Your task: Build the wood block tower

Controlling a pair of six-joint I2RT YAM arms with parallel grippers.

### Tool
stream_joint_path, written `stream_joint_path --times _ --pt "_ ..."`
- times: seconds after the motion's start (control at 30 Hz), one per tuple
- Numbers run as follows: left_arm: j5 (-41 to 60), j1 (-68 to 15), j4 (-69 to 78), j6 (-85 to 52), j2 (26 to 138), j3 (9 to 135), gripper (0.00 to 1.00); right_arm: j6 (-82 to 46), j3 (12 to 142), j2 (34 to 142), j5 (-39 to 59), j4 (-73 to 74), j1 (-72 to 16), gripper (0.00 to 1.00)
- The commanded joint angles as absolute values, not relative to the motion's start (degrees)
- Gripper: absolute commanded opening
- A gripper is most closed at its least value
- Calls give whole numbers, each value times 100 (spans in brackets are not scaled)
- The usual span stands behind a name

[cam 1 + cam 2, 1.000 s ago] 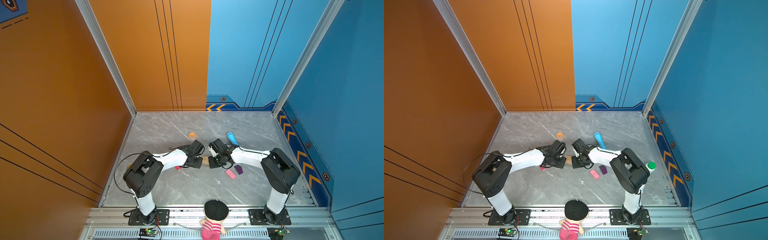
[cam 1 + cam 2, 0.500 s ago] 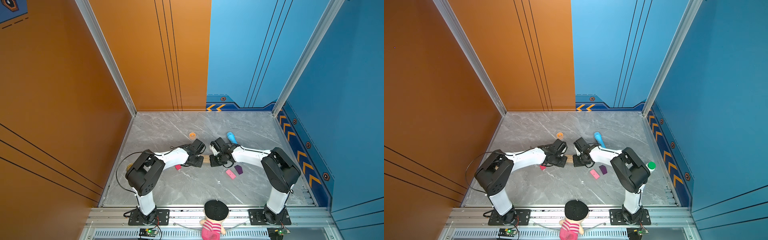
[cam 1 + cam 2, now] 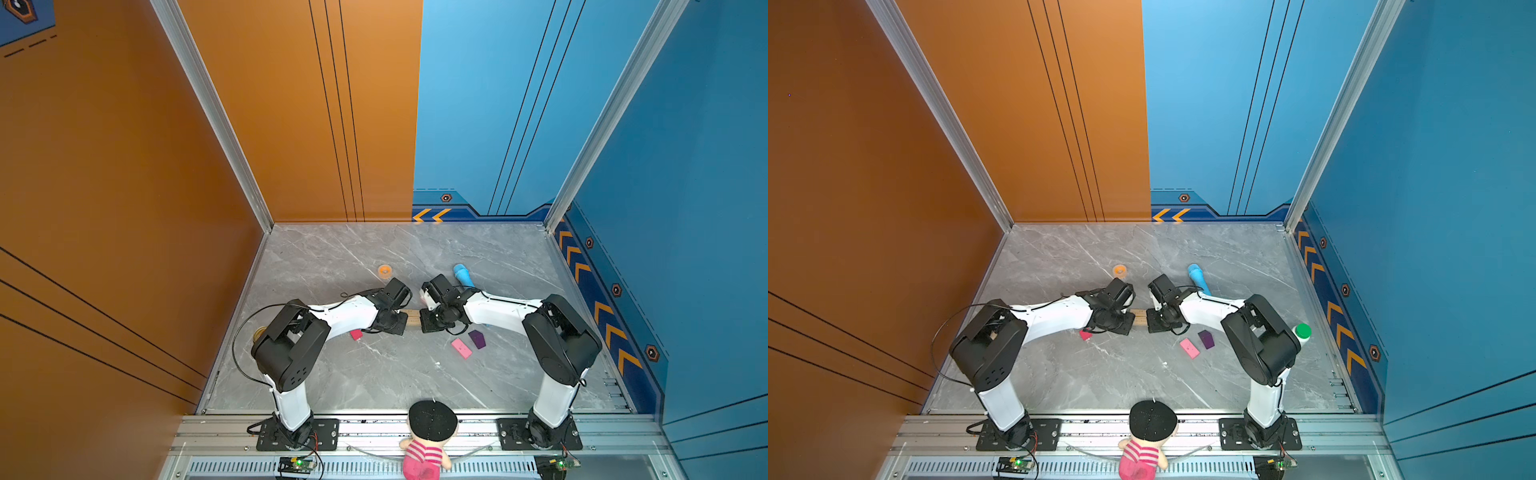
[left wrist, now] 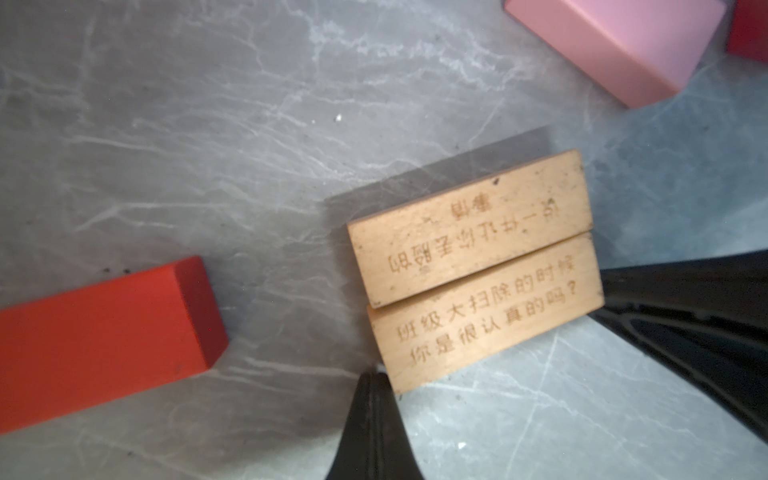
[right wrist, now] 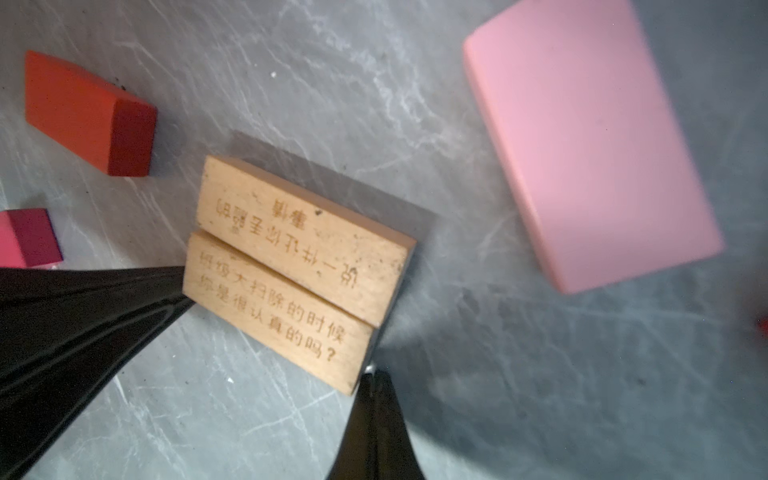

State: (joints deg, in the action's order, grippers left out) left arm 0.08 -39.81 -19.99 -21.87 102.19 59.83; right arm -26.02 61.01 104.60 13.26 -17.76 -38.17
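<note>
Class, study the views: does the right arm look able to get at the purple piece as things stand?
Likely yes. The purple piece lies uncovered beside the pink brick, near that arm. The right gripper, shut at the slabs, must draw back and open.

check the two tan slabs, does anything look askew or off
Slightly. They lie flat with long edges touching, but the ends are not flush: the question-mark slab sticks out past the other tan slab at one end. Their engraved texts also face opposite ways. Nothing looks damaged.
</note>
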Motion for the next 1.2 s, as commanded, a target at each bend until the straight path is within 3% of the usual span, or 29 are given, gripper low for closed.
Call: stream_joint_path --times 0.0,1.17 --pt "302 -4075 -1907 -2057 10355 6161 0 -2681 6083 10647 1223 -1735 -3806 0" --pt "-15 -4003 -2037 -2108 10159 6065 0 -2703 5889 10411 1127 -1803 -3719 0"
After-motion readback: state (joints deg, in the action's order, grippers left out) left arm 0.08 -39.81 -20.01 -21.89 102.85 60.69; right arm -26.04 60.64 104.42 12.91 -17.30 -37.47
